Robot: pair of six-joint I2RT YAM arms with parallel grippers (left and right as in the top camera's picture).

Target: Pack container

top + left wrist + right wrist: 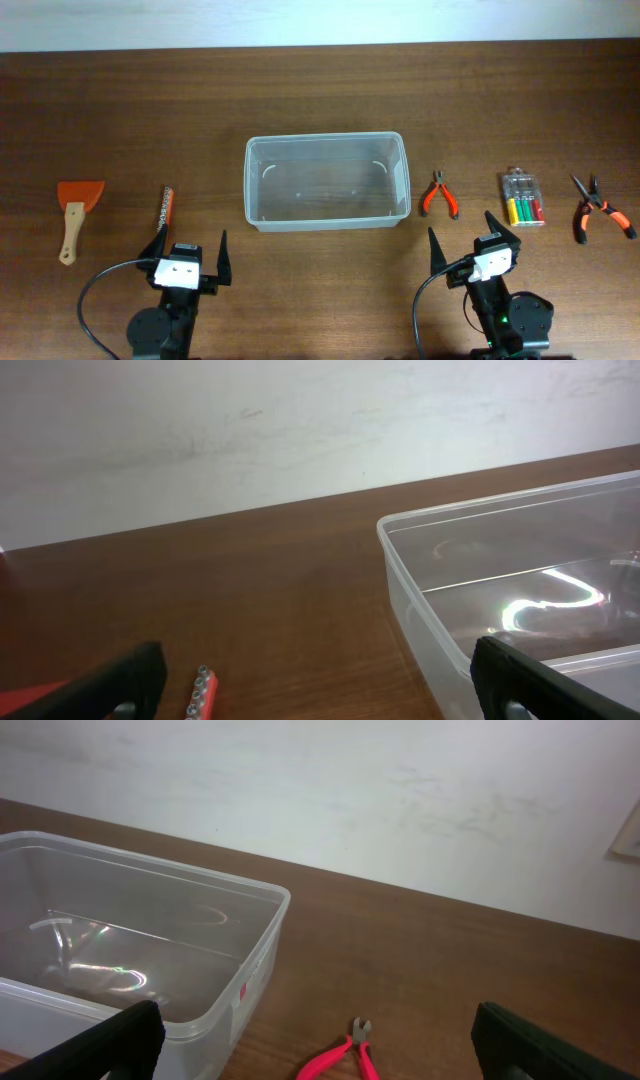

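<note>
The clear plastic container (327, 180) stands empty at the middle of the table; it also shows in the left wrist view (520, 590) and the right wrist view (140, 950). My left gripper (190, 258) is open and empty, near the front edge, in front of an orange bit holder (166, 208), which shows between its fingers (200, 695). My right gripper (474, 246) is open and empty, in front of small red cutters (439, 194), also in the right wrist view (345, 1055).
An orange scraper with a wooden handle (75, 215) lies at the far left. A clear case of coloured bits (524, 198) and orange-handled pliers (598, 210) lie at the right. A white wall runs behind the table.
</note>
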